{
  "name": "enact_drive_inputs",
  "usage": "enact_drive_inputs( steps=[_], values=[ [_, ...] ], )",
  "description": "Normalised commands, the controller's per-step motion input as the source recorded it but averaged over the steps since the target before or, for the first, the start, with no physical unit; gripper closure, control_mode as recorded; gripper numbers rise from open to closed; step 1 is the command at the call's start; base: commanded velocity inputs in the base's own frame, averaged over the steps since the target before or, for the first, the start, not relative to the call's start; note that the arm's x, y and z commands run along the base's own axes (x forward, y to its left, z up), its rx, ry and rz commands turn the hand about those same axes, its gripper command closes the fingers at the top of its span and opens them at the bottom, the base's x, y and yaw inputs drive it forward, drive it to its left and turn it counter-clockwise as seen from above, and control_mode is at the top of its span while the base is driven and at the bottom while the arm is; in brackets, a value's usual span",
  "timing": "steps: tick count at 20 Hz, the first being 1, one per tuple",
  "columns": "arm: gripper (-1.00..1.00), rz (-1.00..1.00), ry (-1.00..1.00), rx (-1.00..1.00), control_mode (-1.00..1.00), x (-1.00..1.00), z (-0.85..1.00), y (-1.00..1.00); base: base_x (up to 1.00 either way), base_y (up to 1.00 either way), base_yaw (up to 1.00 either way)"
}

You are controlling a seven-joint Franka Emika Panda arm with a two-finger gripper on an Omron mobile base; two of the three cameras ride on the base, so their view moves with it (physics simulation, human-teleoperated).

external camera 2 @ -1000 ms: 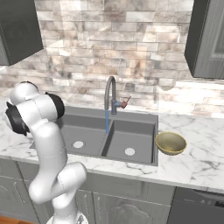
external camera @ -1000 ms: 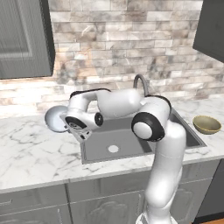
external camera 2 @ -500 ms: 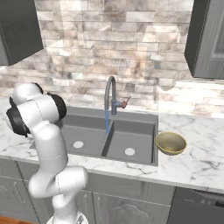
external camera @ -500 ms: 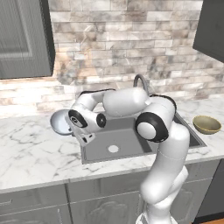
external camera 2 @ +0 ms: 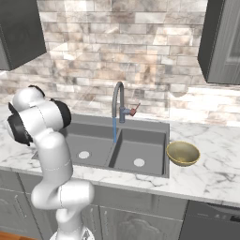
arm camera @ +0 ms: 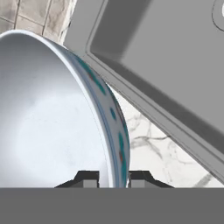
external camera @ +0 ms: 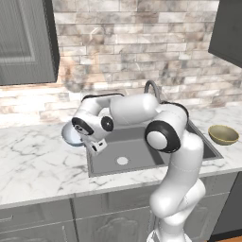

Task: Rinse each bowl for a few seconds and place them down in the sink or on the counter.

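My gripper (arm camera: 113, 178) is shut on the rim of the pale blue bowl (arm camera: 43, 109), one finger inside it and one outside. The bowl hangs tilted over the white marble counter (arm camera: 148, 144), just off the left edge of the dark grey sink (arm camera: 166, 57). In the left base view the gripper (external camera: 81, 140) holds the same bowl (external camera: 69, 134) beside the sink (external camera: 137, 156). The olive-tan bowl (external camera: 223, 134) stands upright on the counter to the right of the sink (external camera 2: 140, 140), also visible as the tan bowl (external camera 2: 183, 153).
The arched grey faucet (external camera 2: 117, 101) stands behind the divider of the two basins, and a thin stream of water (external camera 2: 114, 131) runs down from it. Dark wall cabinets (external camera: 26, 42) hang above the counter (external camera: 38, 165) on both sides.
The arm has carried the pale blue bowl a little to the right and lower, closer to the sink's left edge. The grip has not changed.
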Motion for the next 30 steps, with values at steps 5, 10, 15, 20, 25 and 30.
enact_drive_inputs(
  steps=[5, 10, 15, 20, 25, 30],
  values=[
    [1.0, -0.13, 0.12, -0.11, -1.0, 0.0, 0.03, -0.17, 0.0, 0.0, 0.0],
    [1.0, -0.12, 0.12, -0.04, -1.0, -0.01, 0.05, -0.27, 0.0, 0.0, 0.0],
    [1.0, -0.1, 0.09, 0.0, -1.0, -0.06, 0.02, -0.33, 0.0, 0.0, 0.0],
    [1.0, -0.1, 0.08, 0.0, -1.0, -0.08, 0.03, -0.36, 0.0, 0.0, 0.0],
    [1.0, -0.09, 0.04, 0.0, -1.0, -0.08, 0.09, -0.37, 0.0, 0.0, 0.0],
    [1.0, -0.09, 0.02, 0.0, -1.0, -0.07, 0.11, -0.34, 0.0, 0.0, 0.0]
  ],
)
